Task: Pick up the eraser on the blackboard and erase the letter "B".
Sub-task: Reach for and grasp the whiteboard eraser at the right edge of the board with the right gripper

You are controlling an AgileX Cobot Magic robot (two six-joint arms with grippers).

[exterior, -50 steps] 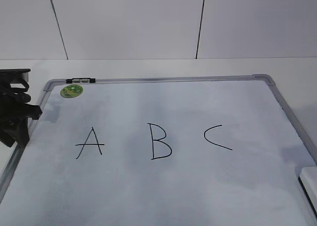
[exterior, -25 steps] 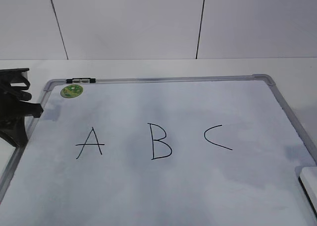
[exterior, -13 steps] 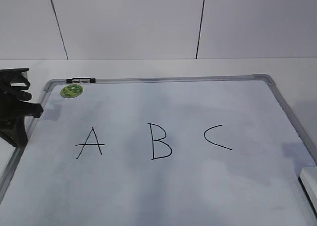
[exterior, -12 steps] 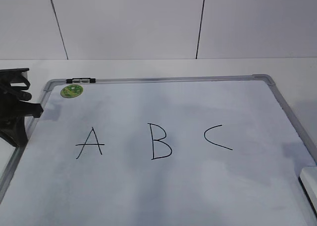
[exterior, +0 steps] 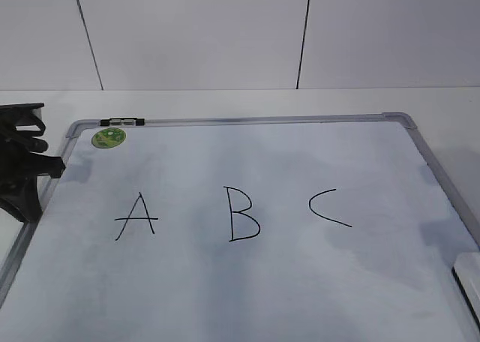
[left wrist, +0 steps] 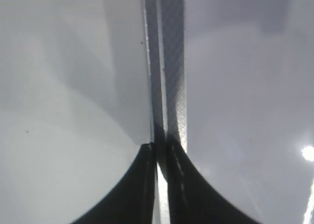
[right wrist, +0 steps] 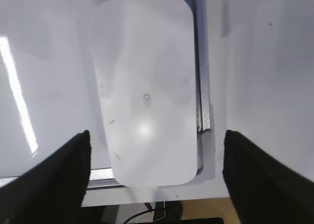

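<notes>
We see the board (exterior: 247,282) lying flat on the white table (exterior: 225,102), filling most of the tabletop and running off its near edge. Three black letters sit in a row across the middle: A (exterior: 136,217) toward the left edge, B (exterior: 243,215) in the centre, C (exterior: 328,208) toward the right edge. B is intact, stem and both bulges unsmeared. A green sticker (exterior: 109,137) and a small black clip (exterior: 125,121) sit at the board's far-left corner.

The eraser (right wrist: 146,89) lies white side up at the near-right corner of the board, tucked against the frame (right wrist: 200,101) there. In the exterior view only a sliver of it (exterior: 469,276) shows at the right edge, well apart from B.

Right gripper (right wrist: 157,150) hangs directly above the eraser, fingers (right wrist: 64,170) spread wide, one on each side of the block, neither touching it. Its shadow falls on the board near the right edge.

Left gripper (left wrist: 162,150) is parked at the table's left edge, over the board's left frame rail (left wrist: 171,62). Its fingers (left wrist: 142,184) are pressed almost together with only a thin slit between them, nothing pinched. In the exterior view we see it as a black shape (exterior: 22,169) just beside the board's far-left corner, well apart from A.
</notes>
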